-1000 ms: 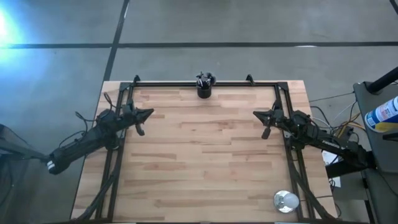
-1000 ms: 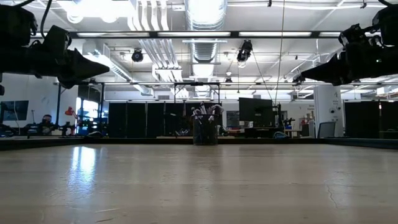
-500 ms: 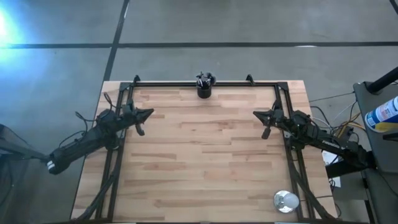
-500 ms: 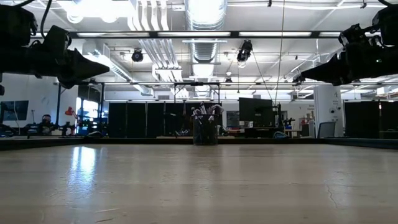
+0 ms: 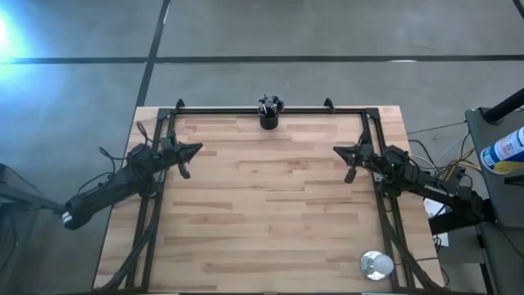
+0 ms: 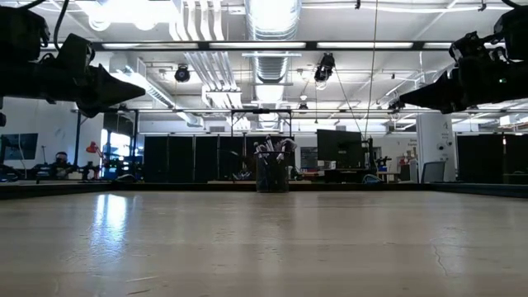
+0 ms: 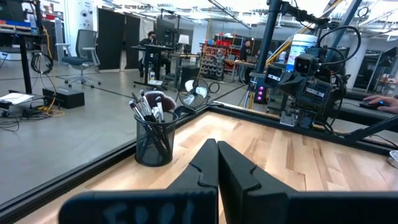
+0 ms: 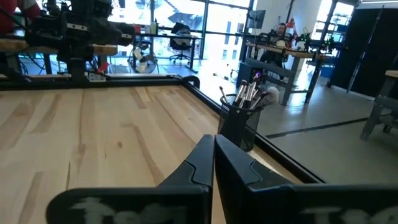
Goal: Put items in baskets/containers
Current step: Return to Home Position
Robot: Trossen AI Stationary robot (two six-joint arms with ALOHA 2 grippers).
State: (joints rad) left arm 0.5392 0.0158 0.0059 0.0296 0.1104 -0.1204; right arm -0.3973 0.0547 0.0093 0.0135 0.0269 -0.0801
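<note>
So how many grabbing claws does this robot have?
2. The left gripper hangs above the table on the left, the right gripper on the right. Both are shut.

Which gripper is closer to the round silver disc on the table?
Right. The right gripper, shut, is by the right edge of the table, the side where the silver disc lies in a corner. The left gripper, shut, is by the opposite edge, much farther off.

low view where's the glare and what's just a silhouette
Low view: the ceiling lights throw a pale streak of glare on the table at left; the left gripper, right gripper and black cup are backlit, dark silhouettes. High view: a bright flare sits on the floor at the left edge, and the silver disc gleams.
</note>
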